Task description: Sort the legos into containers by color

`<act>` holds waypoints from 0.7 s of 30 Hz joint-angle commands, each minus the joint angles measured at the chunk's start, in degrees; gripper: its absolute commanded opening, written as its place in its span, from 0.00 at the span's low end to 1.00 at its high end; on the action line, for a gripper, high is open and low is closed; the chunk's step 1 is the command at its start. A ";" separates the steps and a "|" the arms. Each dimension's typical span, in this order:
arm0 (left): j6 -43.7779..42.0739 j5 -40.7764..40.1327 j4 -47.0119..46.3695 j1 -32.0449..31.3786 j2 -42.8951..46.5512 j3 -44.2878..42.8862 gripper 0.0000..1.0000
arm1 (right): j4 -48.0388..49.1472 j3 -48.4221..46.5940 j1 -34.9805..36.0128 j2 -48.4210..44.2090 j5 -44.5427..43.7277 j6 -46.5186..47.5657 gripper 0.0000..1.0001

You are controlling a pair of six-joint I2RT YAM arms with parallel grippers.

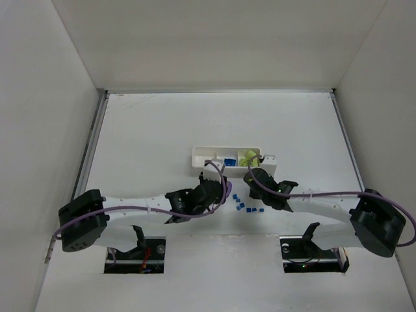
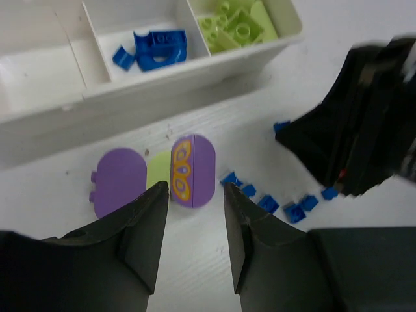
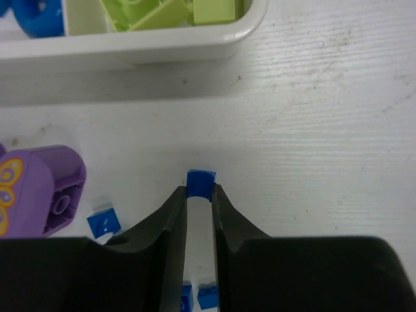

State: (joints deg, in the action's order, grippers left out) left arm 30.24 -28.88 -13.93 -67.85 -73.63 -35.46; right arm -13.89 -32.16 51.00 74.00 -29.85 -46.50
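The white tray (image 1: 198,156) lies mid-table. Its middle compartment holds dark-blue bricks (image 2: 156,49), its right one yellow-green blocks (image 2: 237,26), and its left one (image 2: 39,65) looks bare. My left gripper (image 2: 195,198) is open and empty, just short of a purple piece with a butterfly print (image 2: 192,170). A yellow-green piece (image 2: 158,174) and a second purple piece (image 2: 119,182) lie beside it. My right gripper (image 3: 199,190) is shut on a tiny dark-blue brick (image 3: 200,182) near the tray's right end (image 3: 130,45).
Several loose dark-blue bricks (image 2: 279,205) lie on the table between the grippers, also seen from above (image 1: 244,205). The right arm (image 2: 364,143) is close to the right of my left gripper. White walls enclose the table.
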 commanded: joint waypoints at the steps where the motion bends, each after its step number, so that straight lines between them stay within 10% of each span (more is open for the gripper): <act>1: 2.80 -6.35 0.05 -4.16 1.38 1.62 0.37 | -1.93 -3.34 0.37 -5.17 -2.32 1.23 0.18; 17: 10.63 -14.10 1.89 -11.64 2.16 5.31 0.36 | 7.30 -25.83 -4.82 15.28 8.84 12.75 0.18; 21: 10.81 -13.74 2.51 -12.52 1.56 4.70 0.36 | 8.08 -28.22 -4.91 18.11 7.44 12.22 0.32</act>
State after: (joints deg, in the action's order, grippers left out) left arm 39.42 -40.86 -11.55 -79.77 -73.32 -30.37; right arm -8.64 -57.25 46.11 92.05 -22.00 -35.29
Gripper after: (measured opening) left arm 0.366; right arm 0.302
